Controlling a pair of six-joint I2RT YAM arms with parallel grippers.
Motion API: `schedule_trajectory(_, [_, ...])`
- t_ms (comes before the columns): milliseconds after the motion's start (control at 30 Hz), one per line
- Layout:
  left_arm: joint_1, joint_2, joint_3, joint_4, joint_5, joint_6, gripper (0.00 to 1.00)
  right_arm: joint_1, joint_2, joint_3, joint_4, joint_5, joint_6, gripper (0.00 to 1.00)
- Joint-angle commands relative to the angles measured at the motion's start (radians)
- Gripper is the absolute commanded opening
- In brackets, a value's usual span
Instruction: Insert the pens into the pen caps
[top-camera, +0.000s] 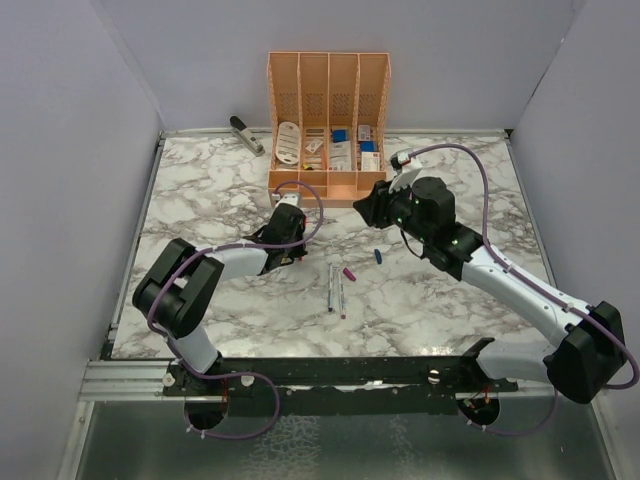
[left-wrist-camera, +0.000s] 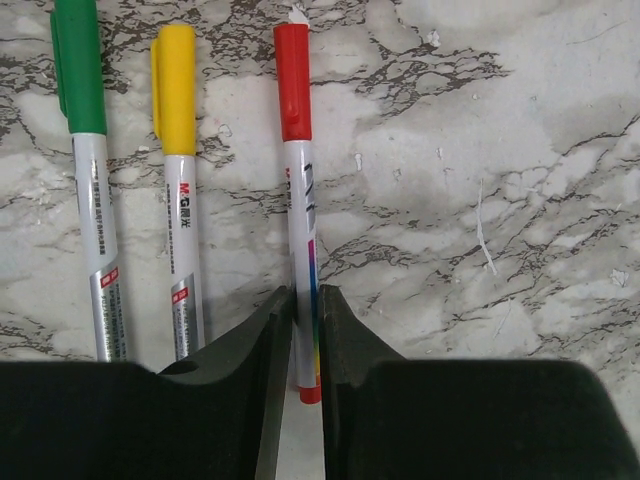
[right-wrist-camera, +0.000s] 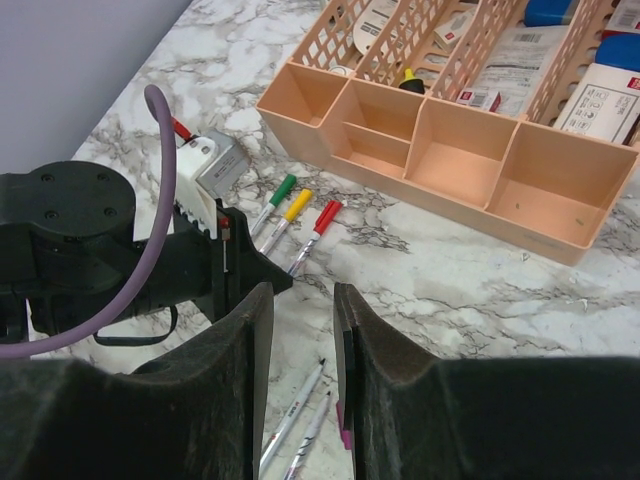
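Pen with red cap (left-wrist-camera: 299, 200) on the tabletop (left-wrist-camera: 480, 150), centre frame.
The left tool (left-wrist-camera: 305, 297) clamps it; the right tool (right-wrist-camera: 301, 296) gapes apart.

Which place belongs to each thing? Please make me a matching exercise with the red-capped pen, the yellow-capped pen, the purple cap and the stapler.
Things:
1. red-capped pen
2. yellow-capped pen
3. purple cap
4. stapler

Places:
A. left of the organiser, seen from above
B. lying loose, just right of the two uncapped pens
C. clamped in the left gripper
D. lying between the green-capped pen and the red-capped pen

Pairs: 1-C, 2-D, 3-B, 4-A
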Motion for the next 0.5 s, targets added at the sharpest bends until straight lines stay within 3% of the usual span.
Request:
schedule_trajectory(0, [0.001, 0.012, 0.019, -0.012, -0.044, -0.024, 0.24, 0.008, -0.019, -0.015, -0.019, 0.030, 0.002, 0.30])
schedule_trajectory(233, [0.001, -0.040, 0.031, -0.031, -0.069, -0.004, 0.37, 0.008, -0.024, -0.020, -0.020, 0.042, -0.001, 0.30])
schedule_trajectory(467, [-0.014, -0.153, 0.048, -0.091, -0.085, 0.039, 0.39, 0.008, -0.025, -0.024, -0.080, 0.141, 0.025, 0.30])
